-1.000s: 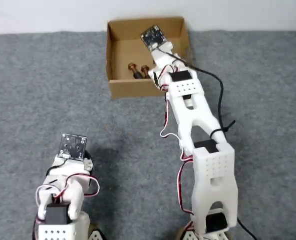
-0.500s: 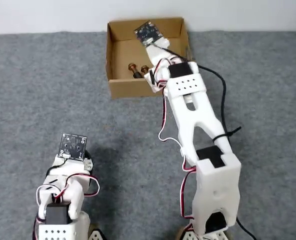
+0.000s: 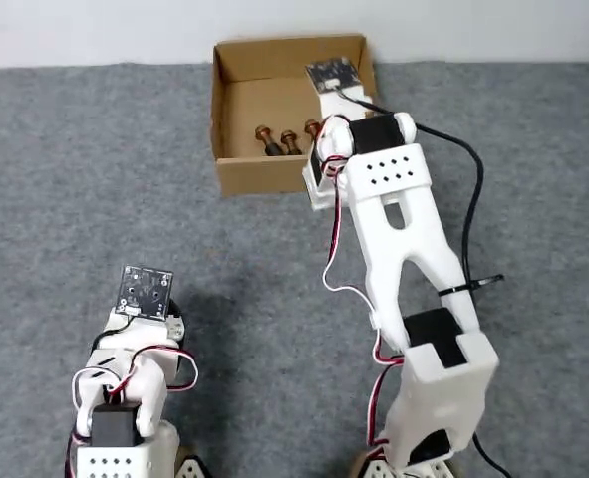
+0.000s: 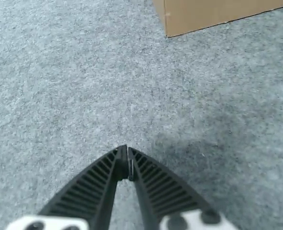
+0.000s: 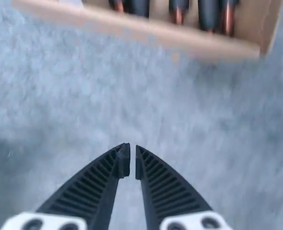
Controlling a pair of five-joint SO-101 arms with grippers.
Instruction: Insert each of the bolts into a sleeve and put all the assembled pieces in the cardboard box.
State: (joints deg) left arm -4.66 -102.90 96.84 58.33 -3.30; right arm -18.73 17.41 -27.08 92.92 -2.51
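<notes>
Both arms use white printed shells. The right arm (image 3: 399,214) has hole-grid plates and slotted links; the left arm (image 3: 125,398) is the same build. Black servo blocks (image 3: 382,131) at the joints. Red/white/black wire loops (image 3: 336,269), thick black cable (image 3: 470,199), zip tie (image 3: 468,289). Dark wrist board (image 3: 146,292) on each arm. Left gripper (image 4: 127,160), right gripper (image 5: 132,158): black ribbed fingers (image 4: 100,184), white bases, dark screws (image 5: 202,223).

I see a grey mat (image 3: 95,179). It looks soft and fuzzy, like a carpet, and it goes all the way from one side to the other. It has tiny light and dark specks all over. Up close I can see a darker patch (image 4: 194,139) on it. Behind the far edge of the mat stands a white wall (image 3: 95,30), plain and smooth.
</notes>
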